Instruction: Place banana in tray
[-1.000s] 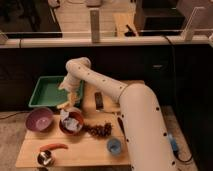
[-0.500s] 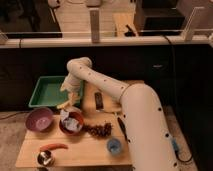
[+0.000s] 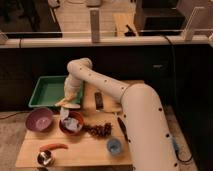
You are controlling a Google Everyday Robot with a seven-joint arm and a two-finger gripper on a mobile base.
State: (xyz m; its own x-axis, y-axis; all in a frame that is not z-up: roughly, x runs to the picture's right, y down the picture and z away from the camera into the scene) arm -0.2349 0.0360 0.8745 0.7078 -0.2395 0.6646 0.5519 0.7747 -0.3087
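Your banana [image 3: 67,103] lies pale and slightly curved just at the near right corner of the green tray [image 3: 42,93], which sits at the far left corner of the table [image 3: 85,145]. The gripper [image 3: 70,96] hangs directly over the banana, at the end of the white arm [image 3: 120,97] that reaches in from the right side. You cannot tell whether the fingers, now nearly closed, are clamped on the fruit, nor whether the banana touches them or rests on the table beneath.

Just in front of the banana you have a red bowl [image 3: 71,123] holding something white. To its left, near the table's left edge, stands a purple bowl [image 3: 39,120]. A dark cluster that looks like grapes [image 3: 100,130] lies to the right of the red bowl, and a dark flat object [image 3: 98,100] lies further back, beside the arm. Toward the near edge you see a red-orange chili [image 3: 53,146], a small metal cup [image 3: 45,158] at the near left corner, and a blue cup [image 3: 114,145] further right.

The table is light wood. Behind it a pale rail [image 3: 105,40] runs across the dim room.
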